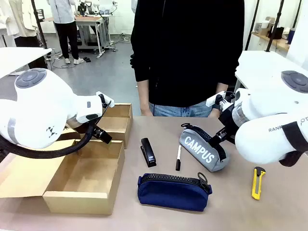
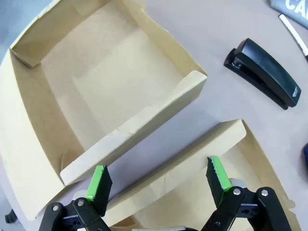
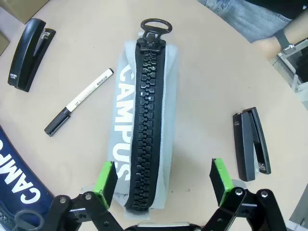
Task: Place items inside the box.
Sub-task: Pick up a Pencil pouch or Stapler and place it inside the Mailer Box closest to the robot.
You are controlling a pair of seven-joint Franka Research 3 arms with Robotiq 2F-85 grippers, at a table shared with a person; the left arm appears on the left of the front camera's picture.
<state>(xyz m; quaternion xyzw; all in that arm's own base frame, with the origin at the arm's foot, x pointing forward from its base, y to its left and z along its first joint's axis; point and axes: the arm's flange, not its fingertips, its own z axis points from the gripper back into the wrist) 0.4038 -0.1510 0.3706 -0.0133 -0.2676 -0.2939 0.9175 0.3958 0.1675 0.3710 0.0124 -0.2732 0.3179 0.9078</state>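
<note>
A grey "CAMPUS" zip pouch (image 1: 204, 148) lies at the table's centre right. My open right gripper (image 3: 163, 178) hovers over its near end (image 3: 144, 120), fingers astride it and not touching. Left of the pouch lie a black marker (image 1: 178, 158) and a black stapler (image 1: 148, 151). A navy zip pouch (image 1: 173, 191) lies near the front edge and a yellow utility knife (image 1: 258, 182) at the right. Another black stapler (image 3: 251, 144) lies beside the grey pouch. My left gripper (image 2: 160, 179) hangs open and empty above the cardboard box (image 1: 57, 199), over its far rim (image 2: 192, 149).
A second open cardboard tray (image 1: 126, 126) sits behind the box; its near wall (image 2: 159, 103) runs close to the box's rim. A person in a black top (image 1: 187, 53) stands at the far side, one hand (image 3: 274, 43) near the table edge.
</note>
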